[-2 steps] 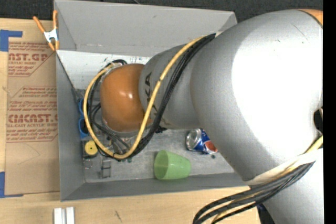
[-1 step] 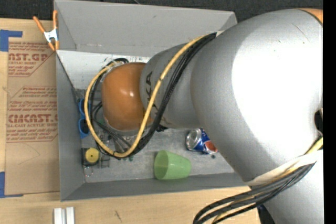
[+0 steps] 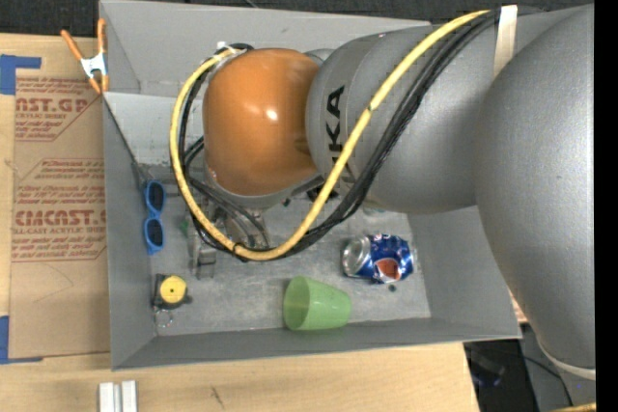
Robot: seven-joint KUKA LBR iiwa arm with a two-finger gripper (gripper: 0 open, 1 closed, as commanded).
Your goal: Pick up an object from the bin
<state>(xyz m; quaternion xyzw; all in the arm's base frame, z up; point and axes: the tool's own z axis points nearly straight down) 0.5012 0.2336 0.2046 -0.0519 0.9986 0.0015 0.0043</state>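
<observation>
The only writing you can read on the robot is the black "KA" point(image 3: 333, 125) on the grey arm point(image 3: 435, 111), just right of the orange cover point(image 3: 256, 121). The crushed can point(image 3: 379, 259), below and to the right of the orange cover, is blue, red and white, but you cannot make out a name on it.

The arm comes in from the right and bends down into the bin point(image 3: 126, 323), with yellow and black cables point(image 3: 290, 241) looping round the orange cover. The gripper point(image 3: 206, 251) pokes out just under the cover's lower left edge (most of it is hidden beneath), so you cannot tell whether it is spread or closed.

The blue sunglasses point(image 3: 153, 215) are below and left of the orange cover and apart from the gripper. Nearest to the gripper is a yellow round thing point(image 3: 171, 291), further below the cover's left edge. A green cup point(image 3: 314, 304) lies on its side straight below the orange cover.
</observation>
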